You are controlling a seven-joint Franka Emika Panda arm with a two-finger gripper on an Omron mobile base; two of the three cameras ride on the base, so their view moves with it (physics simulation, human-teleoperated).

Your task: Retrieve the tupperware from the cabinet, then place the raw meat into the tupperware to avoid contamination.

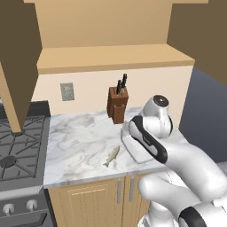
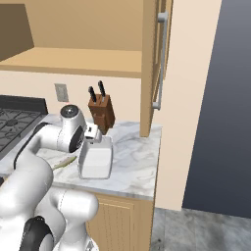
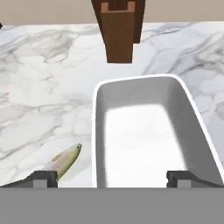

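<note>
**Tub on the counter, fish beside it**

The cabinet (image 2: 152, 68) hangs open above the marble counter (image 1: 80, 142), its doors swung wide. On the counter, near the front edge, stands the white tupperware (image 3: 144, 131), upright and with nothing in it. The knife block (image 3: 119, 30) sits behind it by the wall. The raw meat (image 1: 111, 156) (a slender fish) lies just beside the tub. The gripper (image 3: 111, 177) hovers over the tub, jaws spread wide, gripping nothing.
</note>
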